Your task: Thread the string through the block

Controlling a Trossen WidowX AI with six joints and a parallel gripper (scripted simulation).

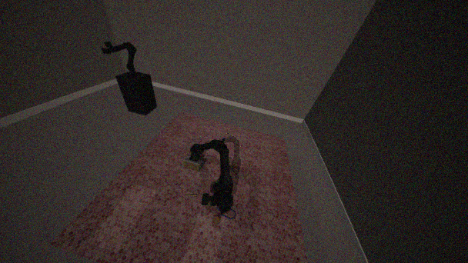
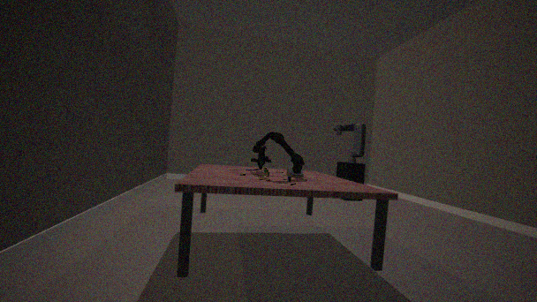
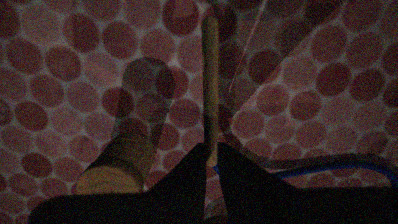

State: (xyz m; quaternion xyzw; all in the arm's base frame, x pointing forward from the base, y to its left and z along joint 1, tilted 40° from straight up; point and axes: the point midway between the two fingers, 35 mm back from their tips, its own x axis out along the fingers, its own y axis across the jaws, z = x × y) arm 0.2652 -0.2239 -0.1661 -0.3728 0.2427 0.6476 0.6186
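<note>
My gripper [image 3: 211,149] is shut on the thin wooden stick [image 3: 211,80]. The stick points up the wrist view, away from the fingertips. The blue string [image 3: 340,171] [image 1: 230,214] leaves the stick's near end and curves to the right. A round wooden piece [image 3: 111,180] stands left of the fingers, its end face toward the camera. It may be the block; no hole can be made out in it. A tan piece [image 1: 216,220] shows just in front of the gripper in the top view. The button cannot be told apart.
A pale thin stick [image 1: 191,194] lies left of the gripper in the top view. A small dark object [image 2: 292,184] lies toward the front of the red table [image 2: 336,187]. A second arm [image 1: 131,58] stands on a dark pedestal [image 1: 138,94] off the table.
</note>
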